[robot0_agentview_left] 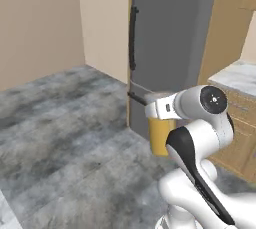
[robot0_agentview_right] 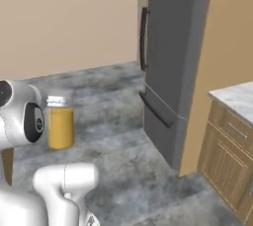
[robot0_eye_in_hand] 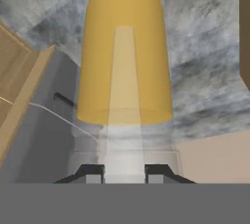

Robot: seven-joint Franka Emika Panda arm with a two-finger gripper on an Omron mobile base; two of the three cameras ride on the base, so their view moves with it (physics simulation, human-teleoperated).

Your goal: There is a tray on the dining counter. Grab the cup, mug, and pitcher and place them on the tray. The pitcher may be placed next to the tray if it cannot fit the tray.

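Hand view: clear cylindrical pitcher (robot0_eye_in_hand: 124,52)

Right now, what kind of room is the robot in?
Most likely a kitchen. There is a tall grey fridge with dark handles, a marble worktop over wooden cabinets with drawers, and the claw carries a glass pitcher with orange juice above a grey stone floor.
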